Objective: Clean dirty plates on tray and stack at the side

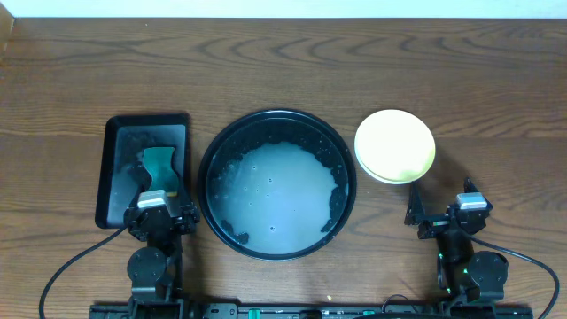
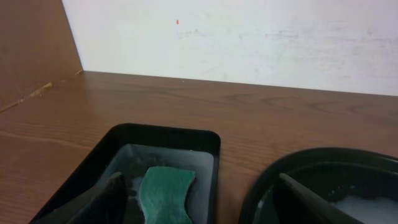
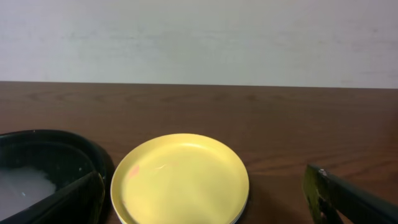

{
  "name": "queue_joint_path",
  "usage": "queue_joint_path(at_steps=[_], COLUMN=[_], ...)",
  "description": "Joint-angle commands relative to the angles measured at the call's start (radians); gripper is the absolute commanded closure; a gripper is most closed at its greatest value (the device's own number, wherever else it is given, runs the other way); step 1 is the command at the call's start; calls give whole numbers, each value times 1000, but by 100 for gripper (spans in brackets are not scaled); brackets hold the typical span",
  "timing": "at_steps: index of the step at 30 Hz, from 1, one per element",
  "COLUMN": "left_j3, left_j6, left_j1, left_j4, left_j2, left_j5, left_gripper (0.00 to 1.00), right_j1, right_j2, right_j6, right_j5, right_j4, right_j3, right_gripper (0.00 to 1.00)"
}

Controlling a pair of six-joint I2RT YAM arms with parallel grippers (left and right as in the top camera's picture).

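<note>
The plates (image 1: 394, 146) are sitting stacked beside the tray (image 1: 276, 115), but the job is not looking finished yet. The left gripper (image 2: 205, 198) and right gripper (image 3: 208, 193) are idling, jaws apart, empty.

Green sponge (image 1: 159, 162) in black rectangular tray (image 1: 113, 182), brown wooden table (image 1: 89, 71), white wall (image 2: 249, 37) behind

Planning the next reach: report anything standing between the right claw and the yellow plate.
Nothing visible stands in the way: only bare table lies between the open right claw and the yellow plate.

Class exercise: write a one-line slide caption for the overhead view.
Yellow plate beside the round black tray of foamy water; green sponge in the rectangular tray.
</note>
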Motion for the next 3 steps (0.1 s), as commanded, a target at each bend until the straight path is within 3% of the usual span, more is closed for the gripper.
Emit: queue_joint_path(at_steps=[1, 3], left_j3=[-28, -28], left_j6=[17, 17], left_j1=[-5, -5], left_j4=[-22, -22], left_j2=[-5, -5], left_j5=[-19, -19], left_gripper=[25, 25], right_j1=[-3, -3], right_j2=[-6, -5], right_j6=[-4, -4], right_j5=[-1, -1], right_j4=[-2, -2], right_j3=[-3, -3], right_gripper=[1, 1])
